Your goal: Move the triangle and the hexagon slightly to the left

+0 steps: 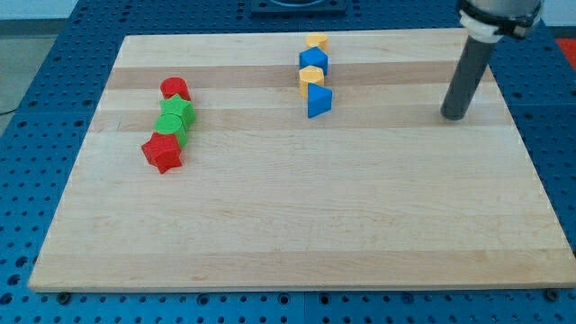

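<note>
A blue triangle block sits at the bottom of a short column of blocks at the board's top middle. Directly above it and touching it is a yellow block that looks like a hexagon. Above that are a blue block and another yellow block, whose shapes are unclear. My tip rests on the board well to the right of this column, about level with the blue triangle and touching no block.
At the view's left, a second column runs from a red block through two green blocks to a red star. The wooden board lies on a blue perforated table.
</note>
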